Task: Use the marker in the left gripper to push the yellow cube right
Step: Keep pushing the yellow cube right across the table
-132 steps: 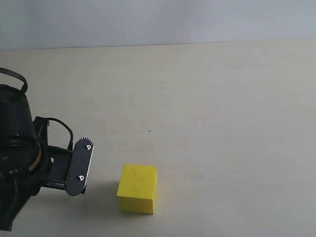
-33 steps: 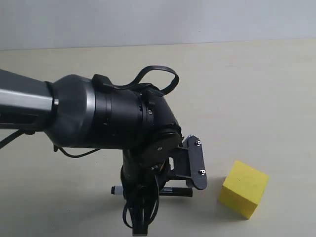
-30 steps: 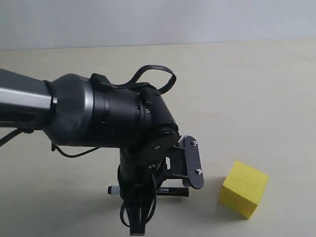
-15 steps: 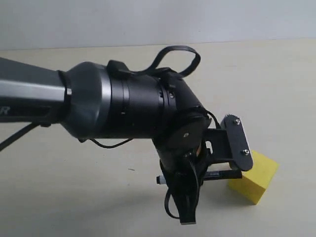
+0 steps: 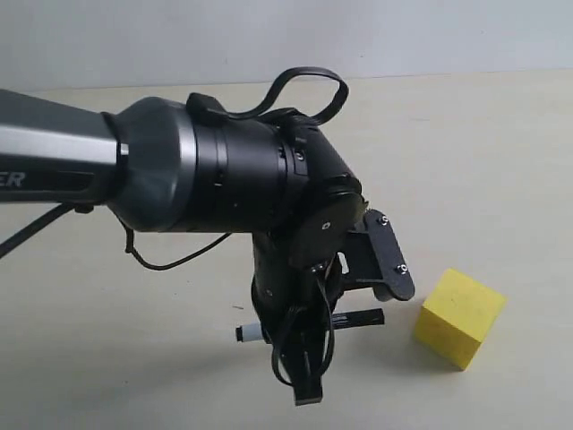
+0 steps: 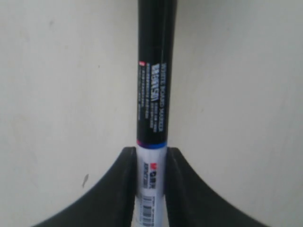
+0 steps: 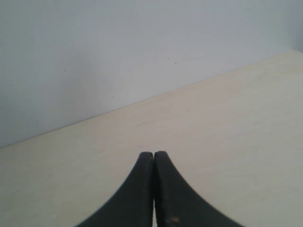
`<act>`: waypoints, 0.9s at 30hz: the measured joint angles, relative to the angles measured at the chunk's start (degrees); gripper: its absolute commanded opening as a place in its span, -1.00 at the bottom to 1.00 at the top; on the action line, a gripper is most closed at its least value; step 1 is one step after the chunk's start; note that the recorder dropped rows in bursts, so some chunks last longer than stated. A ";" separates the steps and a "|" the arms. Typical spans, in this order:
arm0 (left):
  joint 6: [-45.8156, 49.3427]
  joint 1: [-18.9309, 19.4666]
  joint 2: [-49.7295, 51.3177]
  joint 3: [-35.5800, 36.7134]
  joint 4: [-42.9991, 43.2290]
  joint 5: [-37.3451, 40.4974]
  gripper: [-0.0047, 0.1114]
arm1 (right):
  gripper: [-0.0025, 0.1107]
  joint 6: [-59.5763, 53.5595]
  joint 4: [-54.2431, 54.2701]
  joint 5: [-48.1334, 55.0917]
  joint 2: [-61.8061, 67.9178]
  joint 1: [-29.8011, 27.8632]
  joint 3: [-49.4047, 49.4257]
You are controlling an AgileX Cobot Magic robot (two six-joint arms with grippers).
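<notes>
Exterior view: the left claw (image 5: 303, 336) pinches the marker (image 5: 358, 318) level and low over the bench (image 5: 466, 161). The marker's black end points at the yellow cube (image 5: 458, 318), near it but apart. The cube sits skewed at lower right. Best bet: hold the marker low, meet the near face mid-height and push right slowly, or the cube may spin. Left wrist view: fingers (image 6: 125, 189) clamp the white barrel squarely; no cube in shot. Right wrist view: the right claw (image 7: 153, 156) is pressed together, empty, and only bench and wall show.

Raised overview, wrist close-ups; marker (image 5: 361, 317) shared
</notes>
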 measured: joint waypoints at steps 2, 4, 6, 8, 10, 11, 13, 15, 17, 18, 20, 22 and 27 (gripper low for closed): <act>0.50 0.00 1.03 -0.83 -2.20 -1.74 -0.92 | -0.96 0.00 0.00 0.00 0.00 0.00 0.00; 3.09 -0.50 3.67 -2.98 -5.44 -3.16 -0.92 | -0.96 0.00 0.00 0.00 0.00 0.00 0.00; 3.72 -0.95 6.18 -5.54 -5.67 -3.58 -0.92 | -0.96 0.00 0.00 0.00 0.00 0.00 0.00; 3.22 -1.04 8.49 -8.80 -5.67 -3.58 -0.92 | -0.96 0.00 0.00 0.00 0.00 0.00 0.00; 1.51 -0.56 10.27 -12.19 -5.67 -3.58 -0.92 | -0.96 0.00 0.00 0.00 0.00 0.00 0.00; 0.95 -0.34 10.64 -13.39 -5.54 -3.36 -0.92 | -0.96 0.00 0.00 0.00 0.00 0.00 0.00; 0.36 -0.10 10.79 -14.50 -4.37 -1.79 -0.92 | -0.96 0.00 0.00 0.00 0.00 0.00 0.00; 0.01 -0.10 10.79 -14.98 -2.19 3.75 -0.92 | -0.96 0.00 0.00 0.00 0.00 0.00 0.00; -0.76 0.01 10.79 -14.98 -1.03 9.40 -0.92 | -0.96 0.00 0.00 0.00 0.00 0.00 0.00; -1.89 0.01 10.79 -14.98 0.13 11.13 -0.92 | -0.96 0.00 0.00 0.00 0.00 0.00 0.00; -4.51 0.01 10.79 -14.98 2.67 10.47 -0.92 | -0.96 0.00 0.00 0.00 0.00 0.00 0.00; -5.11 0.01 10.79 -14.98 2.61 7.14 -0.92 | -0.96 0.00 0.00 0.00 0.00 0.00 0.00; 1.65 0.33 13.43 -18.48 -6.02 -0.80 -0.92 | -0.96 0.00 0.00 0.00 0.00 0.00 0.00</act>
